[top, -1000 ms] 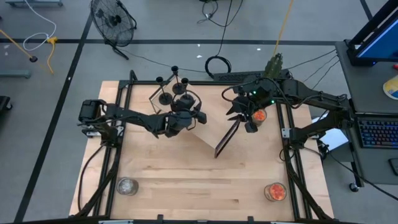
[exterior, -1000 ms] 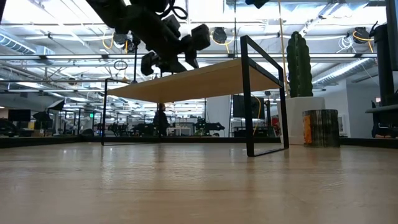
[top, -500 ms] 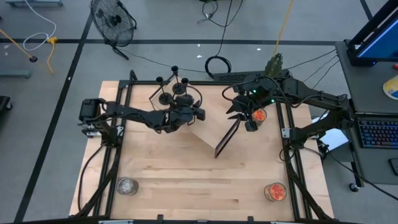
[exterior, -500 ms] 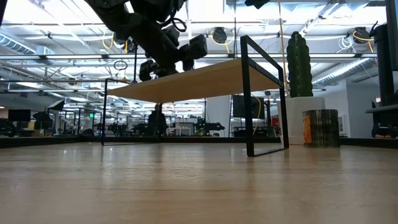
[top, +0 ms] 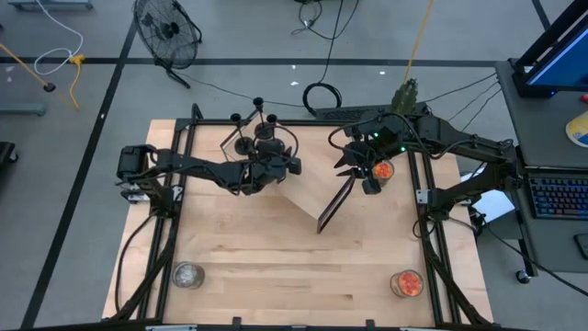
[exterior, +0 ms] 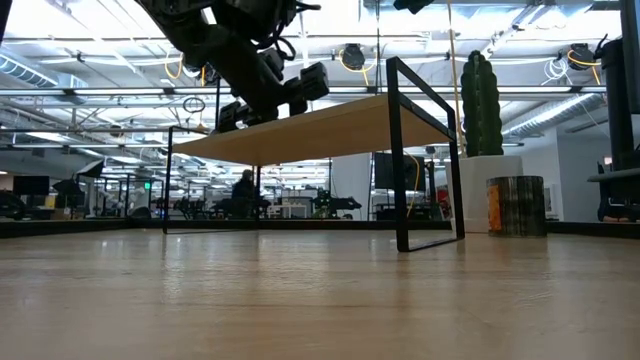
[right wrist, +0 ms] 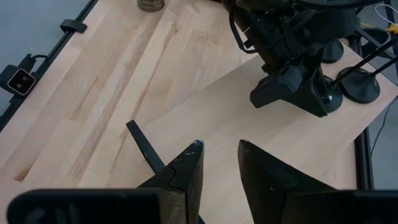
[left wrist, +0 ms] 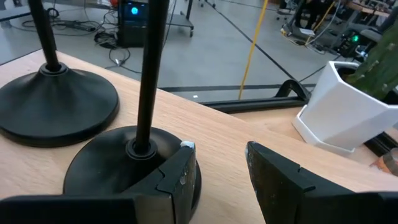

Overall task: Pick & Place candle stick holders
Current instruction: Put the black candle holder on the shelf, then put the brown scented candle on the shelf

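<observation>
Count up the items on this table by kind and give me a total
Black candle stick holders: 3
Glass jars: 3
Raised wooden shelf with black frame: 1
Potted cactus: 1
Total: 8

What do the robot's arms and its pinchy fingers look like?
Both arms are dark, almost black, built from chunky jointed links with black cables looped along them. The left end effector and right end effector each have two flat, wedge-shaped black fingers. Small green lights glow on the right arm.
</observation>
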Controlling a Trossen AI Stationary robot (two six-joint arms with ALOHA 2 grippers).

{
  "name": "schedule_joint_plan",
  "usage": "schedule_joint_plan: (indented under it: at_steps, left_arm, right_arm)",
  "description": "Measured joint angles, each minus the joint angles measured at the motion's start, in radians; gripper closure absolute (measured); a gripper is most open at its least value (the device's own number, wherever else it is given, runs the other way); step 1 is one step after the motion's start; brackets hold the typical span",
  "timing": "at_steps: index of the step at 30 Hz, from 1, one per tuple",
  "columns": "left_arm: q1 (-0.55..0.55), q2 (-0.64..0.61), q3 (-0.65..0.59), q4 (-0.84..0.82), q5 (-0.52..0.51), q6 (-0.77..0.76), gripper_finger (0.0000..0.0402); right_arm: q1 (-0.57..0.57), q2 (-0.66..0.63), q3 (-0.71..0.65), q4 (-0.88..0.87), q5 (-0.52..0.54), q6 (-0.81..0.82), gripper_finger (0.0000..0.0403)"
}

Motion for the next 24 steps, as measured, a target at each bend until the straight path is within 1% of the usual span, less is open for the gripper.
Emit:
schedule_joint_plan:
  at_steps: [16, 24]
  left_arm:
    - [-0.001, 0.0, 0.0, -0.008, -0.039, -0.094, 0.025]
    - [-0.015, -0.016, 0.0, -0.019, -0.088, -0.137, 0.025]
  right_arm:
    - [0.0, 0.0, 0.0, 0.0, 0.0, -0.001, 0.0309]
    - [0.0, 0.0, 0.0, 0.0, 0.0, -0.001, 0.0309]
